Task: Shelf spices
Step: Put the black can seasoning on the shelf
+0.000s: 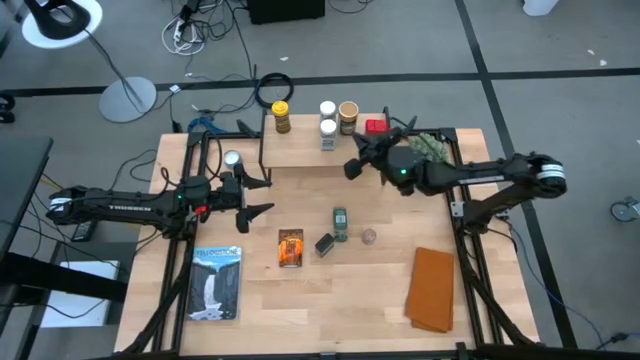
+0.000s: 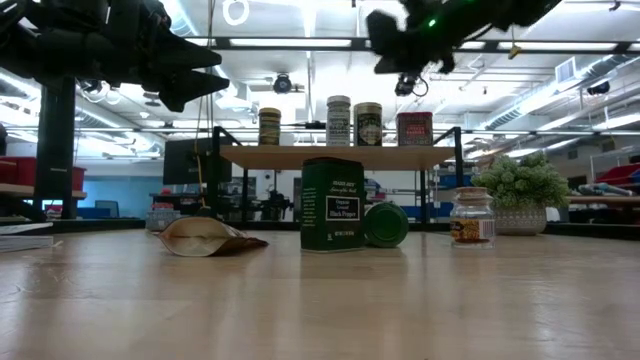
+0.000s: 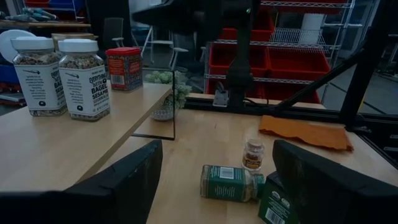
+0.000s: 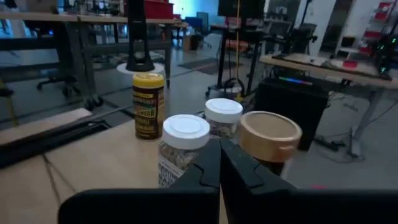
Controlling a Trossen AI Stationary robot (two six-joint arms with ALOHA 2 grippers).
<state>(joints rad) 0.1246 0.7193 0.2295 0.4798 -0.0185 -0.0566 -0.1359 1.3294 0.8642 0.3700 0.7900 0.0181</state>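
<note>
The shelf (image 1: 300,150) stands at the far edge of the table (image 1: 350,300), and five spices stand on it in a row: a yellow-lidded jar (image 1: 281,117), two white-lidded jars (image 1: 327,125), a tan-lidded jar (image 1: 348,117) and a red tin (image 1: 375,127). On the table in front of the shelf lie an orange packet (image 1: 291,248), a dark box (image 1: 325,243), a green jar on its side (image 1: 340,223) and a small clear jar (image 1: 369,236). The left gripper (image 1: 262,195) hovers just off the shelf's left front corner, jaws apart and empty. The right gripper (image 1: 352,168) hangs over the shelf's right front edge, jaws together and holding nothing. A book (image 1: 217,283) and an orange cloth (image 1: 433,290) lie near the table's front edge
</note>
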